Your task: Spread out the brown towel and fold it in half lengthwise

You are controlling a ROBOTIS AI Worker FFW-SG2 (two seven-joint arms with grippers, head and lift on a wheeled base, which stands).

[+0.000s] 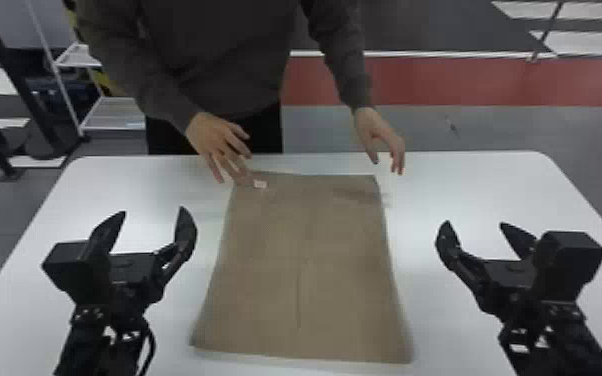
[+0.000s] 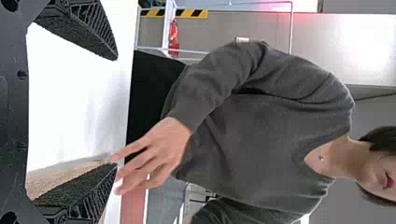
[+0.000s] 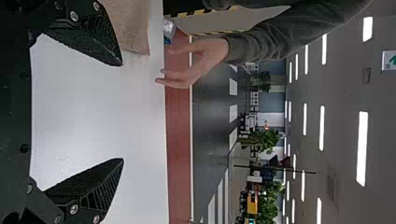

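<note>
Keeping left gripper [image 1: 154,211] and right gripper [image 1: 474,225] spread, empty, beside the flat towel [image 1: 305,280]; seemingly being at folding step, next needing careful pinch at 1 side.

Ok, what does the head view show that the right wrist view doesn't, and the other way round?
Head view: the left claw, open; the white tag on the brown towel; a person's hand by the towel's far left corner.

Right wrist view: ceiling lights and green plants.

Both: the right claw, open and empty; the towel, whole in the head view; the person's other hand; the white table; the red floor strip.
</note>
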